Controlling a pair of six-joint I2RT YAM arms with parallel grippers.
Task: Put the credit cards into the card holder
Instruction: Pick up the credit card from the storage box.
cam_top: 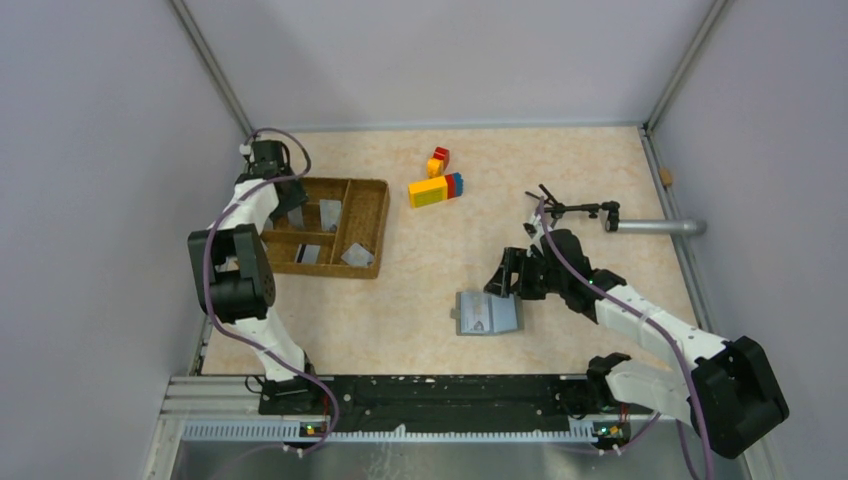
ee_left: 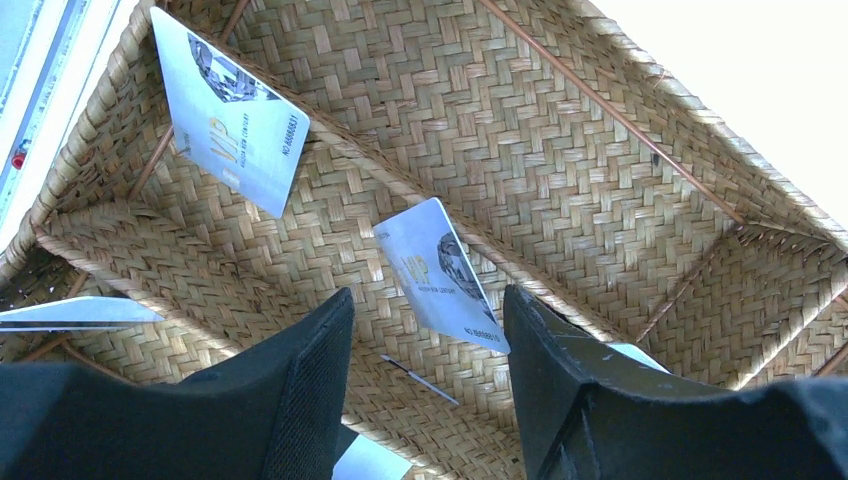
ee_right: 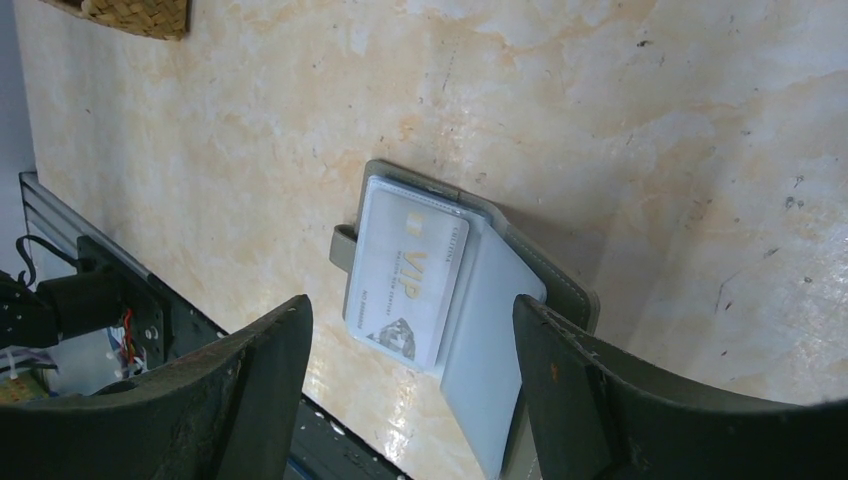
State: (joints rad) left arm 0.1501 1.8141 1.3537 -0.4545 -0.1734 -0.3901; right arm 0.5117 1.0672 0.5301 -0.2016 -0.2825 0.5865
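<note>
The card holder (cam_top: 487, 313) lies open on the table, grey-blue inner panels up. In the right wrist view one silver credit card (ee_right: 410, 270) lies on the card holder (ee_right: 492, 345). My right gripper (ee_right: 410, 350) hangs open above them; from above the right gripper (cam_top: 505, 283) is at the holder's far edge. Several more credit cards (cam_top: 330, 213) sit in the brown wicker tray (cam_top: 380, 225). My left gripper (ee_left: 430, 340) is open over the tray, jaws either side of a leaning card (ee_left: 440, 275), not touching it. Another card (ee_left: 232, 110) leans in the neighbouring compartment.
Coloured toy bricks (cam_top: 437, 185) lie at the far middle of the table. A metal pole with a black clamp (cam_top: 650, 226) reaches in from the right wall. A black rail (cam_top: 430, 390) runs along the near edge. The tray's woven dividers (ee_left: 560, 130) stand between compartments.
</note>
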